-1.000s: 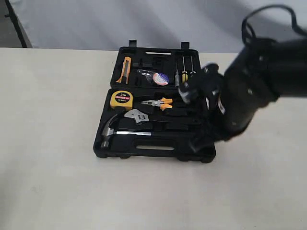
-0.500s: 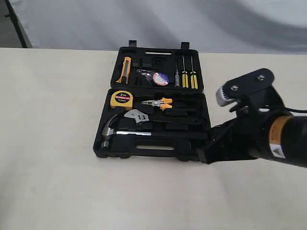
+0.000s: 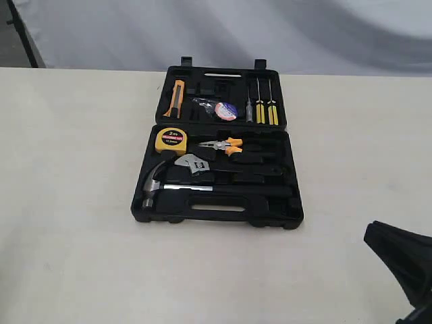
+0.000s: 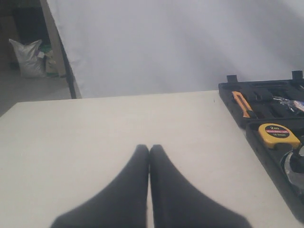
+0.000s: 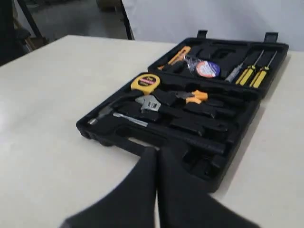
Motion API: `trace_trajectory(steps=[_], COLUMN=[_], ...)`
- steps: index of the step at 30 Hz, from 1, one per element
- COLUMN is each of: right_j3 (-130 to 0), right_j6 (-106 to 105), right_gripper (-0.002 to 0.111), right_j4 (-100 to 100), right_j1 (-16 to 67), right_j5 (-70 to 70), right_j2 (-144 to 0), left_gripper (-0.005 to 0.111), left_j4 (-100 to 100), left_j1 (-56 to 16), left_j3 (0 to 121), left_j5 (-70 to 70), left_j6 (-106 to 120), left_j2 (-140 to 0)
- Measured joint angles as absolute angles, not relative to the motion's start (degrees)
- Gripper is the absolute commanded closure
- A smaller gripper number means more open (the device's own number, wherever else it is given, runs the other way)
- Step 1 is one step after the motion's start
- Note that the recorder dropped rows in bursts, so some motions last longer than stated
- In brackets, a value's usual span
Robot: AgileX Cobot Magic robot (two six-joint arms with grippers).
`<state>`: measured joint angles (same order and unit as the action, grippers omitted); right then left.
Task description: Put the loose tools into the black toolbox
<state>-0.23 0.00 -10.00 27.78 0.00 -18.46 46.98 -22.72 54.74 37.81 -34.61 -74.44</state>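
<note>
The black toolbox (image 3: 216,217) lies open in the middle of the table. In its near half the claw hammer (image 3: 162,185) and the adjustable wrench (image 3: 192,163) sit in their recesses. The small tape roll (image 3: 226,111) rests in the far half. My right gripper (image 5: 157,151) is shut and empty, hovering just off the toolbox's near corner (image 5: 213,175); in the exterior view it shows as a dark shape (image 3: 398,260) at the bottom right. My left gripper (image 4: 149,148) is shut and empty over bare table, left of the toolbox (image 4: 266,156).
A yellow tape measure (image 3: 170,140), orange-handled pliers (image 3: 223,145), an orange utility knife (image 3: 177,96) and yellow screwdrivers (image 3: 264,108) also sit in the case. A white backdrop hangs behind the table's far edge.
My right arm has pulled back from over the toolbox's right side down to the bottom right corner of the exterior view. The tools and the case have not moved.
</note>
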Motion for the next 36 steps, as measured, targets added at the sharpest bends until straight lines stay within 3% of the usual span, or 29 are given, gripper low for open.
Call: trace_trajectory(steps=[5, 9, 13, 36], right_j3=[-0.2, -0.2, -0.2, -0.2], right_j6=[0.0, 0.0, 0.0, -6.4], right_gripper=[0.108, 0.108, 0.108, 0.108], right_j4=[-10.2, -10.2, -10.2, -9.9], right_j1=[25.9, 10.7, 1.0, -0.2], right_j5=[1.0, 3.6, 7.7, 11.2], right_j2=[-8.1, -0.5, -0.4, -0.4], left_gripper=[0.105, 0.105, 0.105, 0.105], left_j4=[47.0, 47.0, 47.0, 47.0], left_j1=[-22.7, -22.7, -22.7, -22.7], left_j3=[54.7, 54.7, 54.7, 54.7], left_j5=[37.8, 37.8, 37.8, 37.8], left_j6=[-34.6, -34.6, -34.6, -34.6], left_j2=[-74.4, -74.4, -74.4, -74.4])
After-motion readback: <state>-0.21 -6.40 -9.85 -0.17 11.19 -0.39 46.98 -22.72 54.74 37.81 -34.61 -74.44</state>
